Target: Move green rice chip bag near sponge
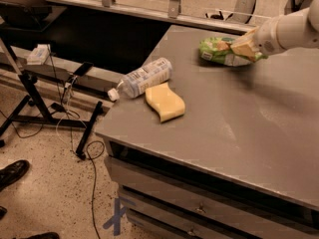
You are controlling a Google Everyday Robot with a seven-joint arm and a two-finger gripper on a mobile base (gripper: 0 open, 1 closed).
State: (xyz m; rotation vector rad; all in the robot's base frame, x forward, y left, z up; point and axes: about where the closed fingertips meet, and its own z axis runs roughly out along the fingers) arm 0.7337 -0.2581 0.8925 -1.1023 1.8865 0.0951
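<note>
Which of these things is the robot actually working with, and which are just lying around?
Part of the job:
green rice chip bag, at the far side of the table
gripper, closed on that bag
sponge, near the front left edge

Just lying about:
clear plastic bottle, on its side beside the sponge
black shoe, on the floor

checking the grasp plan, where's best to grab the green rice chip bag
The right end, from the right: the green rice chip bag lies with its long side across the table, and that end points at the gripper, now right at it.
</note>
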